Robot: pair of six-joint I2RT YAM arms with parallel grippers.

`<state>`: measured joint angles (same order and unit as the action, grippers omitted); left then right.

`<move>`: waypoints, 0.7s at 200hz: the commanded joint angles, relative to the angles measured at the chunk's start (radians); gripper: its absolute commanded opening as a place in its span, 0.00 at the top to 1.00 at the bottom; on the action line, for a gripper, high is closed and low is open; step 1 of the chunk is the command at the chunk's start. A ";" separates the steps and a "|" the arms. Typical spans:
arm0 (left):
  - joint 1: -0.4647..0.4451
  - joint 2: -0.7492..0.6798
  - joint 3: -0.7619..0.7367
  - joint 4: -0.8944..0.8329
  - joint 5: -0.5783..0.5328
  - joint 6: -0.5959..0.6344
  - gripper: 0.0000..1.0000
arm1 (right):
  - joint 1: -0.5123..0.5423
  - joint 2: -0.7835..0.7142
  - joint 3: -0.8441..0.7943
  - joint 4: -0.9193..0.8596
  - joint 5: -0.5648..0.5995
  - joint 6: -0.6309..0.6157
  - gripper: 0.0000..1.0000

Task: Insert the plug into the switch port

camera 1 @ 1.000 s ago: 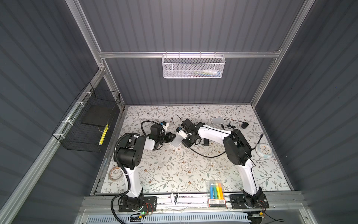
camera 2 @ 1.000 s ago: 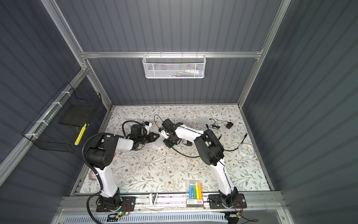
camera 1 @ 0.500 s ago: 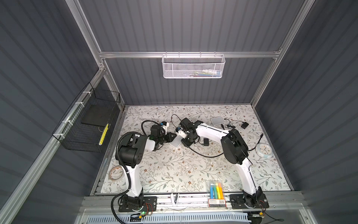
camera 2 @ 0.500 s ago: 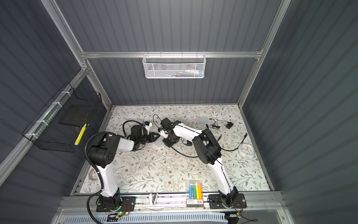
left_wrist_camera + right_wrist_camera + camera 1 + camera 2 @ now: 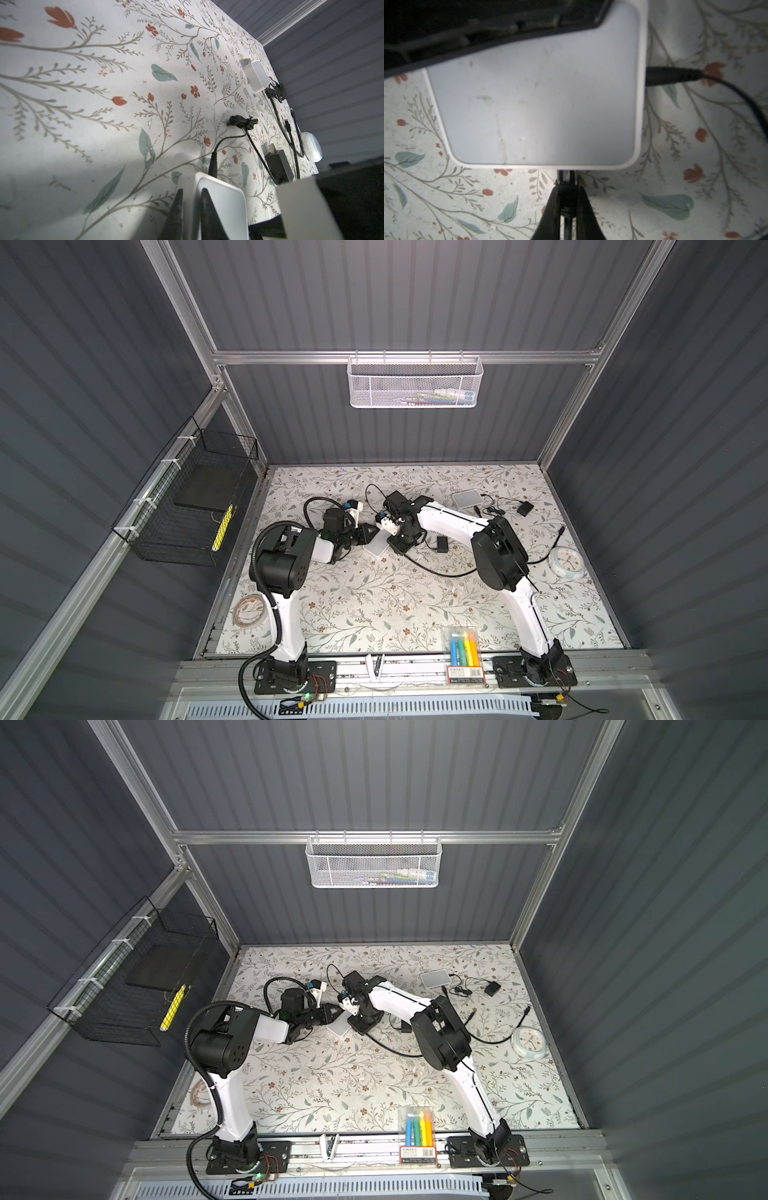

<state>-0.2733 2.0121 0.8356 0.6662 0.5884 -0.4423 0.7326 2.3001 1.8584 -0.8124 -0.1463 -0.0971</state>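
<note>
**Plug held at switch edge; seating unconfirmed.**
Right fingers [image 5: 550,214] are closed on the black plug [image 5: 566,178], its tip meeting the white switch [image 5: 539,93] at a side wall. Left fingers [image 5: 208,218] pinch the switch's edge, bracing it. Risks: a tilted plug would jam beside the port; a hard push could slide the switch from its pinch, straining the black cable [image 5: 675,75] already seated.

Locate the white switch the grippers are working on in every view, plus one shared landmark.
In a top view: white switch, left of centre, between the arms' tips.
In a top view: white switch, again left of centre.
Left wrist: close up, its edge clamped by the left gripper.
Right wrist: fills most of the frame; right gripper holds the plug at its edge.
Shared landmark: floral table cover.
</note>
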 commanded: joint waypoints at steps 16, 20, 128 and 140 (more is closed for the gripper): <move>-0.079 0.108 -0.082 -0.311 0.093 -0.008 0.84 | 0.005 0.021 0.109 0.297 -0.006 0.017 1.00; -0.081 0.109 -0.084 -0.308 0.092 -0.009 0.84 | 0.005 0.023 0.112 0.298 -0.007 0.018 1.00; -0.093 0.129 -0.093 -0.288 0.125 -0.011 0.84 | 0.008 0.051 0.186 0.302 -0.006 0.030 1.00; -0.095 0.130 -0.093 -0.287 0.124 -0.011 0.84 | 0.009 0.057 0.197 0.302 -0.007 0.032 1.00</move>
<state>-0.2737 2.0342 0.8291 0.7288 0.5911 -0.4492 0.7330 2.3463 1.9469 -0.8856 -0.1413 -0.0864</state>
